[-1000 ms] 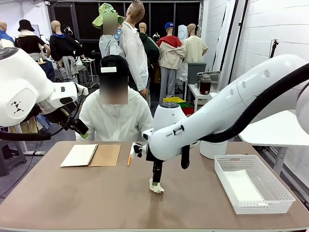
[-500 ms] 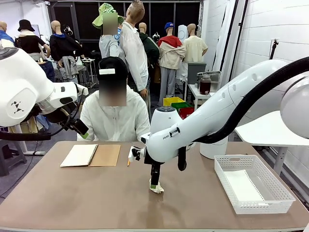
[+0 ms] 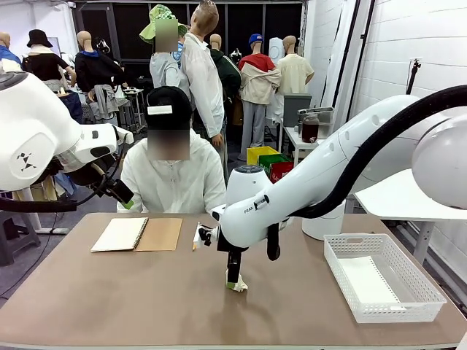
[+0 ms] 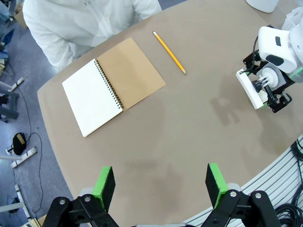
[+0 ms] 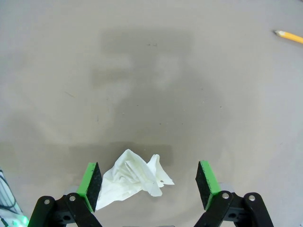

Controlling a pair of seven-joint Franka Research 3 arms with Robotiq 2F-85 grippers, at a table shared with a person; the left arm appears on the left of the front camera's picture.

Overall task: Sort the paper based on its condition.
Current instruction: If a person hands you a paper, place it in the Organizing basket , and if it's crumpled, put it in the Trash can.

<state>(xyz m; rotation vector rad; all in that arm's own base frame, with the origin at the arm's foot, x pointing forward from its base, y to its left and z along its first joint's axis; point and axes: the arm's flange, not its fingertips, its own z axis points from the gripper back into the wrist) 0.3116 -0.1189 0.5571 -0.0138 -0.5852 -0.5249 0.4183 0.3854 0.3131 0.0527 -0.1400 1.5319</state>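
A crumpled white paper lies on the brown table, between the spread green pads of my right gripper. From the front, that gripper points straight down at mid-table, fingertips at the surface beside the crumpled paper, open, with neither pad touching it. A flat white sheet of paper lies inside the white basket on the right. My left gripper hangs open and empty high over the table's left side, also visible from the front.
An open spiral notebook with a brown cover lies at the far left, a yellow pencil beside it. A person in white sits behind them. A white bucket stands behind the basket.
My right arm has sunk lower over the crumpled paper. Its gripper has stayed open. The left arm has not moved.
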